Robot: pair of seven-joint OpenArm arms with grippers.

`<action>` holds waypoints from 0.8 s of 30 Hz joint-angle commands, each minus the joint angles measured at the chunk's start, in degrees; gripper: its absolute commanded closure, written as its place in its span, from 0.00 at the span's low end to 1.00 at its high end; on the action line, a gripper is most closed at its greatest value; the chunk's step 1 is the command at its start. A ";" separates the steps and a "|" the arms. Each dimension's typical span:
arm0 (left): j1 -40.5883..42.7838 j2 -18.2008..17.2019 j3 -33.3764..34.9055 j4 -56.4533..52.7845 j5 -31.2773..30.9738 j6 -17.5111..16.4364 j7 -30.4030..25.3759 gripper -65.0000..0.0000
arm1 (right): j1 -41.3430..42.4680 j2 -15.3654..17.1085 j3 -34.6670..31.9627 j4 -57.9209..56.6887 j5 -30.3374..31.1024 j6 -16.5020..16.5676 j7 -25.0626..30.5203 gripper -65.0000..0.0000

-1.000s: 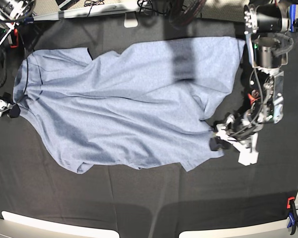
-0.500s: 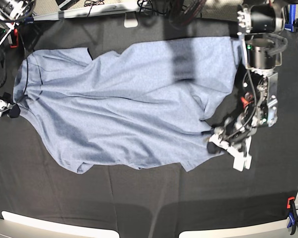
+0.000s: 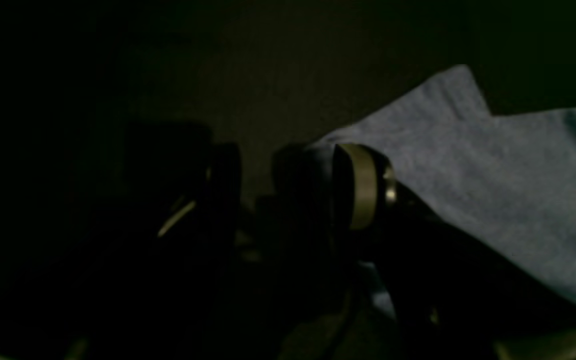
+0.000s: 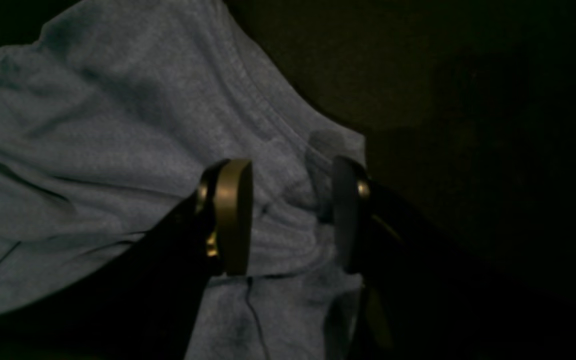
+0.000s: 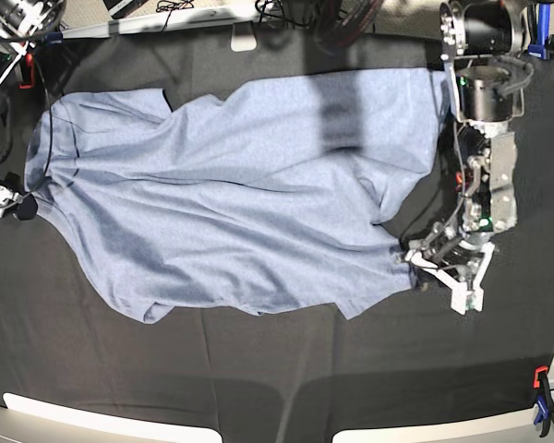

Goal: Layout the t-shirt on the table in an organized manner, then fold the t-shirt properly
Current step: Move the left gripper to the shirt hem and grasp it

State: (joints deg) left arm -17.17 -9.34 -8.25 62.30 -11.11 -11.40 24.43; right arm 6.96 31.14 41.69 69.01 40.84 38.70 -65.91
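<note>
Base view: the t-shirt lies spread on the black desk, its long axis running side to side. The left claw sits at the corner on this view's right, nearest it — the right claw at the opposite end.

Left wrist view: dim, but the claw is visibly parted; cloth lies just to its right.

Right wrist view: fingers parted, straddling a bunched fold.

No containers appear.
</note>
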 commanded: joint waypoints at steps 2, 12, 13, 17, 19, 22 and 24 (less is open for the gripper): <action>-1.70 -0.02 0.07 0.26 -2.05 -0.39 -0.59 0.58 | 0.98 1.55 0.24 0.85 1.42 0.52 0.96 0.61; -2.80 -0.02 0.07 -8.02 -7.43 -8.31 -0.44 0.62 | 0.98 1.55 0.24 0.85 1.42 0.52 0.96 0.61; -2.97 -0.02 0.07 -8.63 -7.45 -8.33 -0.26 0.65 | 0.98 1.55 0.24 0.85 1.44 0.52 0.98 0.61; -2.97 0.11 0.07 -9.01 -9.90 -12.17 0.85 1.00 | 0.98 1.57 0.24 0.85 1.55 0.52 1.01 0.61; -3.02 0.11 0.07 -8.44 -13.94 -16.20 1.07 1.00 | 0.98 1.55 0.24 0.85 1.66 0.55 1.05 0.61; -2.99 0.48 0.07 -5.35 -20.37 -17.40 3.65 1.00 | 0.98 1.57 0.24 0.85 1.64 0.55 1.22 0.61; -2.95 1.73 0.07 -2.36 -20.92 -17.42 7.37 1.00 | 1.01 1.55 0.24 0.85 1.66 0.55 1.46 0.61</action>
State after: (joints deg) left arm -18.48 -7.66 -8.21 58.94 -31.07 -27.73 33.04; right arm 6.96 31.14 41.69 69.01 41.01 38.70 -65.67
